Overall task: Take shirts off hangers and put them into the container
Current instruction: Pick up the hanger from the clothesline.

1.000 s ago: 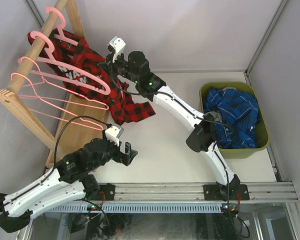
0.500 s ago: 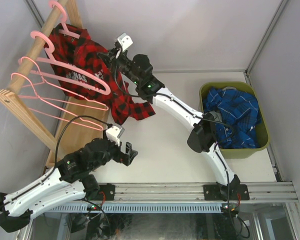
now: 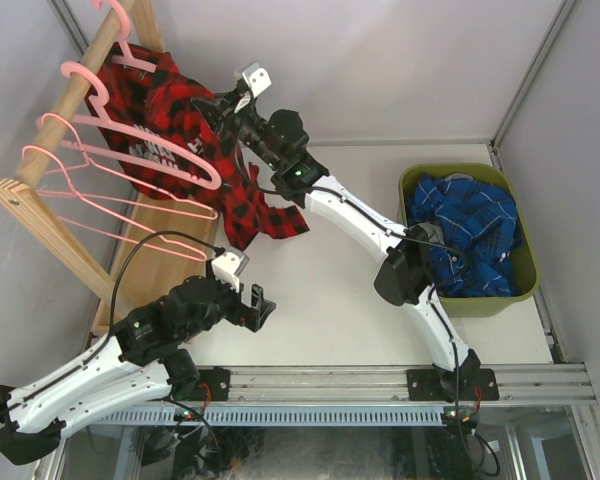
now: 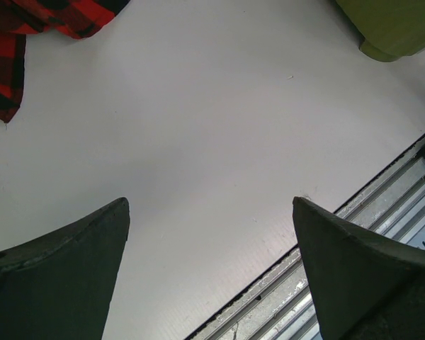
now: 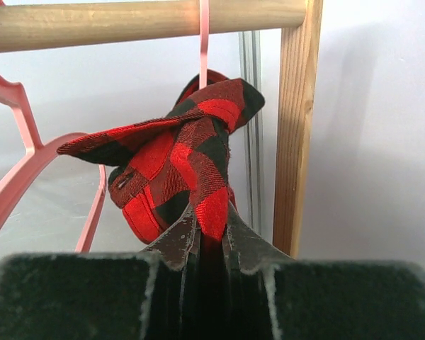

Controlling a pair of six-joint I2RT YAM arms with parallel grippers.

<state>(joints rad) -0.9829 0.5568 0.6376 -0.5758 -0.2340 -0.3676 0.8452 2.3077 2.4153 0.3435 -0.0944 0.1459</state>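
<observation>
A red-black plaid shirt (image 3: pixel 185 125) with white lettering hangs from a pink hanger (image 3: pixel 130 45) on the wooden rail at the upper left. My right gripper (image 3: pixel 223 108) is shut on a fold of that shirt (image 5: pixel 198 170), high up beside the rail. In the right wrist view the cloth sits pinched between the jaws, just below the rail. Several bare pink hangers (image 3: pixel 130 165) hang lower on the rail. The olive-green container (image 3: pixel 525 262) at the right holds a blue plaid shirt (image 3: pixel 465 235). My left gripper (image 3: pixel 263 305) stands open and empty low over the table.
The wooden rail (image 3: pixel 75 90) and its upright post (image 5: pixel 295 127) slope along the left side, over a flat wooden base board (image 3: pixel 155 240). A metal frame rail (image 3: pixel 380 380) runs along the near table edge. The shirt's tail (image 4: pixel 28 28) lies on the table.
My right gripper has risen, lifting the red-black shirt's fold with it. The left arm has not moved.
</observation>
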